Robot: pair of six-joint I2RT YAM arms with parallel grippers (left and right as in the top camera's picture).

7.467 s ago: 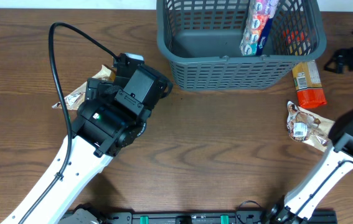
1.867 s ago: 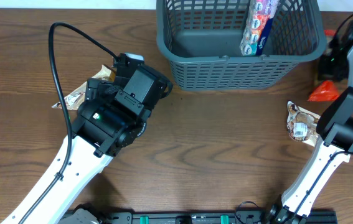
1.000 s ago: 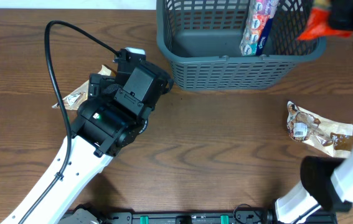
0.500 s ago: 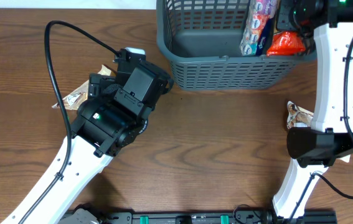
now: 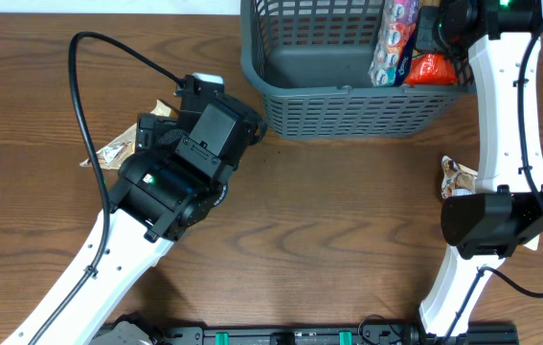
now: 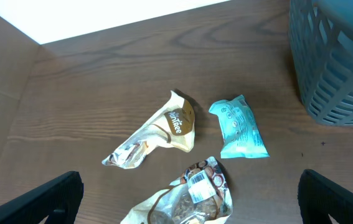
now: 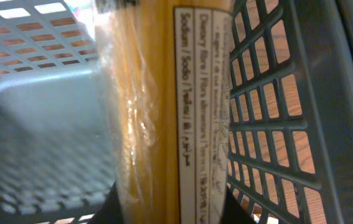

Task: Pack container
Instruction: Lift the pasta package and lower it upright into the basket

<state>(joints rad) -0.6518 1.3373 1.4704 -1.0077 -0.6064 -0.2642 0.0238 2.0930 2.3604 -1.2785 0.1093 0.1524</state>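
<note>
Right tool (image 5: pixel 455 21), clamped on an orange snack packet (image 7: pixel 157 112) inside the basket (image 5: pixel 348 93) at the counter's (image 5: pixel 348 211) far edge, should lower it beside the lattice wall before releasing, while the left tool (image 6: pixel 188 211) hangs wide open above a teal packet (image 6: pixel 238 127).

Left end effector (image 6: pixel 188 200) splayed, right (image 7: pixel 175 208) clenched.

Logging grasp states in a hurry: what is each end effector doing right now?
Left end effector: open, holding nothing.
Right end effector: closed on the orange plastic snack packet, inside the dark blue-grey slotted plastic basket.
</note>
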